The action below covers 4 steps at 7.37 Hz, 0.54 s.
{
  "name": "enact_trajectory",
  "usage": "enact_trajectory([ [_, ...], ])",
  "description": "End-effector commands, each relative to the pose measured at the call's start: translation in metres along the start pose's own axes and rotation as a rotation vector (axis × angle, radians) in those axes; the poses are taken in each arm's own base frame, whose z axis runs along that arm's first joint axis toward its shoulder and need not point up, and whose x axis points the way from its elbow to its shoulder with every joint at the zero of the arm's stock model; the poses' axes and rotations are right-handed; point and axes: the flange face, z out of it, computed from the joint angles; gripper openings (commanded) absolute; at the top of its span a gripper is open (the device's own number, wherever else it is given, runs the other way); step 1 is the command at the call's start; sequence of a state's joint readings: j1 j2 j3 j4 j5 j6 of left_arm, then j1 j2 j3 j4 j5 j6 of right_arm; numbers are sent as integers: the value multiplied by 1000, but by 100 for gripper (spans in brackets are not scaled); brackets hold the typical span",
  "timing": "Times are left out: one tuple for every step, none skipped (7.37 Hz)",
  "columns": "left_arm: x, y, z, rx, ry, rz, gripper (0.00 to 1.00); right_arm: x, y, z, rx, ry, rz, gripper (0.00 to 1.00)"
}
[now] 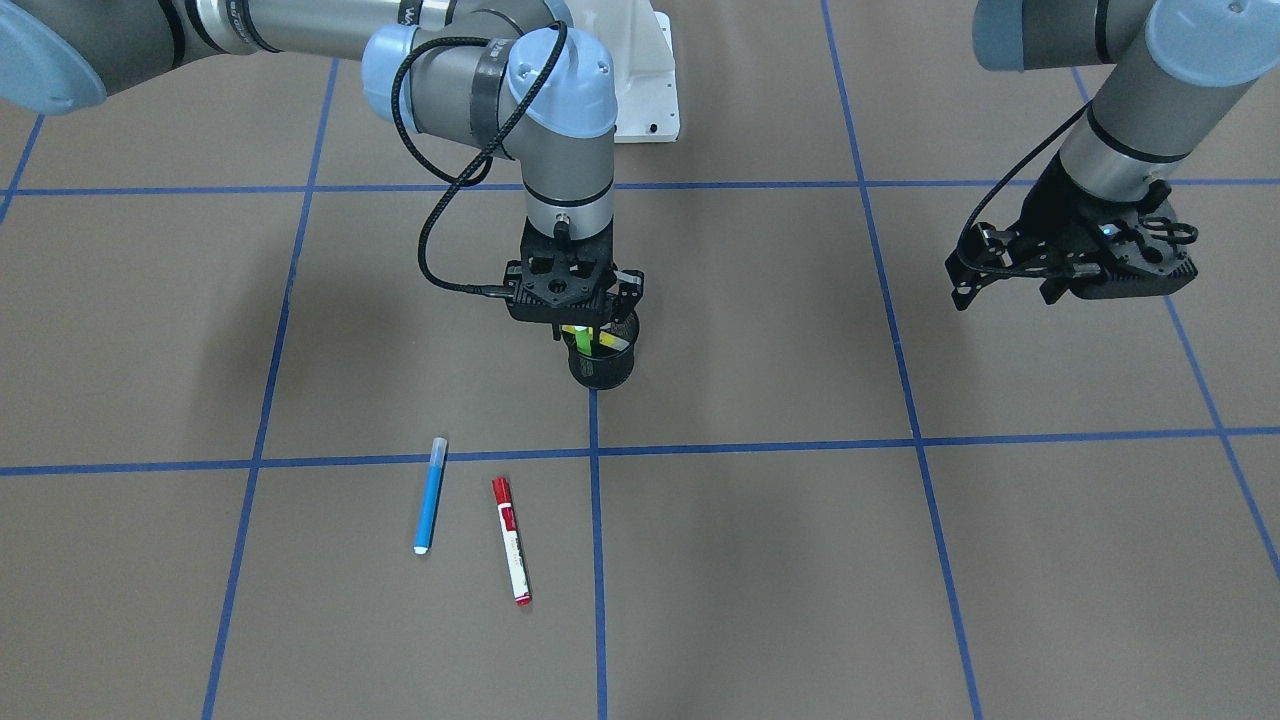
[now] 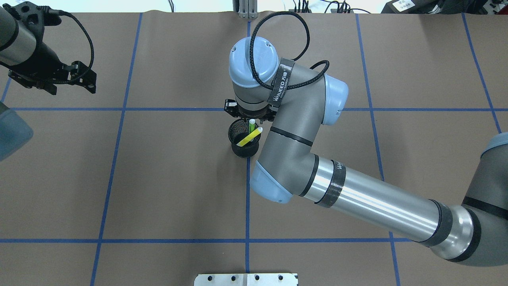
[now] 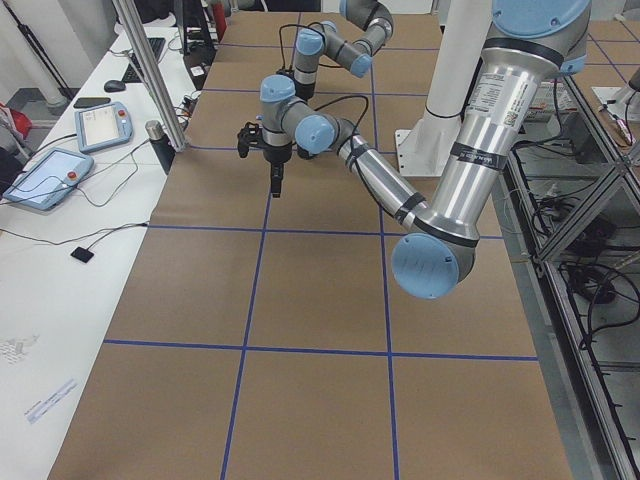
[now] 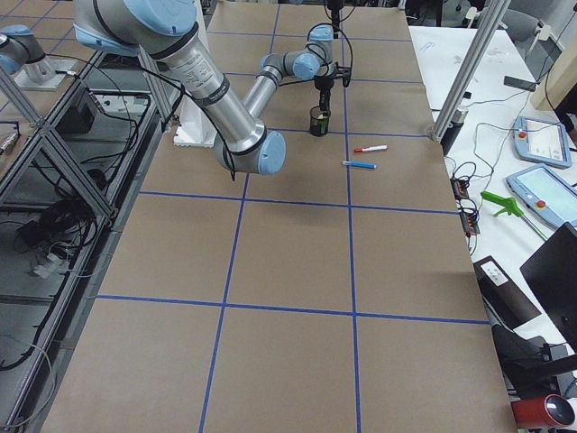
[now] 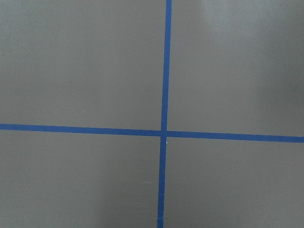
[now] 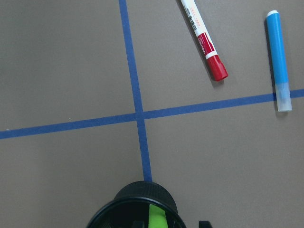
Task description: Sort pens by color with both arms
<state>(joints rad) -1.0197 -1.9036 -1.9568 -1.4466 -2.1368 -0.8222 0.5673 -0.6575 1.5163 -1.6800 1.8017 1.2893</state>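
Observation:
A black mesh cup (image 1: 602, 368) stands near the table's middle, with a lime green pen (image 2: 251, 126) upright and a yellow pen (image 2: 250, 137) leaning in it. My right gripper (image 1: 580, 335) hangs straight down over the cup's mouth, fingers around the green pen (image 6: 156, 216), and is closing. A blue pen (image 1: 430, 495) and a white pen with a red cap (image 1: 510, 540) lie side by side on the table beyond the cup. My left gripper (image 1: 1075, 265) hovers far off to my left, open and empty.
Brown paper with blue tape grid lines (image 5: 164, 133) covers the table. The white mounting base (image 1: 650, 90) sits at the robot's edge. Operator tables with tablets (image 3: 45, 178) stand past the far edge. My right forearm (image 2: 357, 198) crosses the near right part.

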Motion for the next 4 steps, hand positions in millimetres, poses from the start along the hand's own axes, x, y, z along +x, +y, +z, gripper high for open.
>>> enact_trajectory([
  [-1,-1,-1,3,0,-2,100,-5,-1,-3,2,-3,-4,46],
  [0,0,-3,5,2,-2,100,-2,-1,0,-2,4,0,46],
  [0,0,-3,5,3,-1,100,-1,0,1,-4,5,-1,46],
  [0,0,-3,5,3,-1,100,-1,0,1,-6,8,0,44],
])
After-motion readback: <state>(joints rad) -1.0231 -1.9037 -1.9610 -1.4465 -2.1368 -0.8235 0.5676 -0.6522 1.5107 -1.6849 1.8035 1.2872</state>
